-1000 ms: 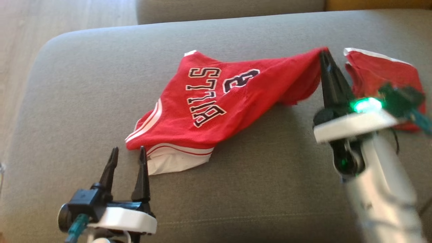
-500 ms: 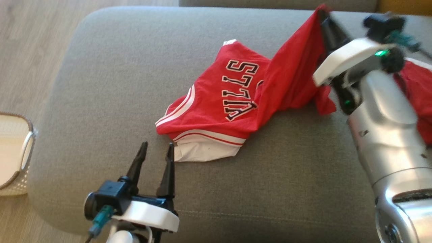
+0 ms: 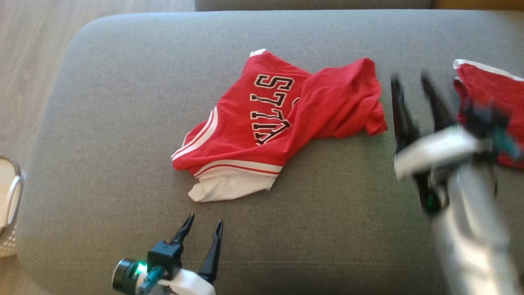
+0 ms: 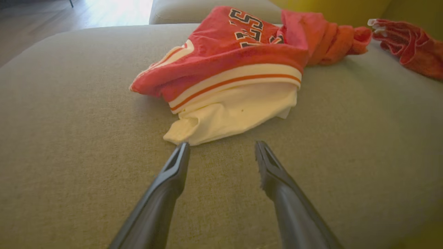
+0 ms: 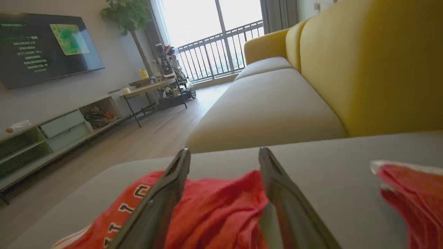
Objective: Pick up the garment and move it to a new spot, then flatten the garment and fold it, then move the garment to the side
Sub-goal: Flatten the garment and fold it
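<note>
Garment [image 3: 270, 123] lies bunched on the sofa [image 3: 123, 82], one flap over the lettering. Left hand [image 3: 204, 219] still open, empty, just short of the white hem. Right hand [image 3: 409, 78] released, empty, beside the flap. Judged: placement likely done; flattening, folding, move aside remain.

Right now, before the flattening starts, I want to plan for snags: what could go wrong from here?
1. The red jersey lies bunched, one side folded over its lettering; a pinch there may catch two layers and hinder flattening.
2. The open right gripper sits between the jersey and a second red garment; it could grab the wrong one.
</note>
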You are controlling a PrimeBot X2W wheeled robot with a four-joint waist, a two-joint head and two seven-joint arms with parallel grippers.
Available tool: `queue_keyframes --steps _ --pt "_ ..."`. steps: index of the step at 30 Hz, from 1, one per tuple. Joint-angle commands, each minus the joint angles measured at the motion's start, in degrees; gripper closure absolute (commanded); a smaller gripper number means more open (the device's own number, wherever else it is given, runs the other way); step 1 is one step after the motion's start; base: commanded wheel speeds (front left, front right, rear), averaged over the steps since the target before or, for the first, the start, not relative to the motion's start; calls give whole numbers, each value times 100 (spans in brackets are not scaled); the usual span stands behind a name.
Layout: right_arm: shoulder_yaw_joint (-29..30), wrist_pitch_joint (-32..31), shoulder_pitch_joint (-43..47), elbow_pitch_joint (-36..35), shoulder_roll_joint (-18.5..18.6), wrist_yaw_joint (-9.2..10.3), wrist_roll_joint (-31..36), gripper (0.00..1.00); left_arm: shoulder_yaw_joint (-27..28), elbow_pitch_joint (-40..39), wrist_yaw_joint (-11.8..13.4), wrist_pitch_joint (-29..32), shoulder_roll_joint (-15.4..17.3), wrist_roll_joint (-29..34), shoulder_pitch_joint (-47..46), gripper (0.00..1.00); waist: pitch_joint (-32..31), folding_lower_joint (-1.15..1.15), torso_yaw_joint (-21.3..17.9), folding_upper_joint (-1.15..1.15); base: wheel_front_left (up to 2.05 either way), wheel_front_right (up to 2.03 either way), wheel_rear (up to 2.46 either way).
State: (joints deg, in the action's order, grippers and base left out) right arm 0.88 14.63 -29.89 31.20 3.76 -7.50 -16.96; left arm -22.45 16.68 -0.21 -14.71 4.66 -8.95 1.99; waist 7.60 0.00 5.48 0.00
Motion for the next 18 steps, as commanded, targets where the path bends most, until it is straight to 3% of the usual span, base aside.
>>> queue_keyframes --steps 1,10,18 --pt "-81 36 222 -288 -89 1 -63 0 112 -77 46 -29 89 122 -227 0 -41 0 -72 0 0 0 0" --pt "130 37 2085 -1628 -89 1 -595 0 320 174 262 -29 318 314 -310 0 -29 0 -362 0 0 0 0" --pt "-227 37 2478 -1780 -89 1 -448 0 424 245 344 -29 289 312 -301 0 -128 0 -445 0 0 0 0"
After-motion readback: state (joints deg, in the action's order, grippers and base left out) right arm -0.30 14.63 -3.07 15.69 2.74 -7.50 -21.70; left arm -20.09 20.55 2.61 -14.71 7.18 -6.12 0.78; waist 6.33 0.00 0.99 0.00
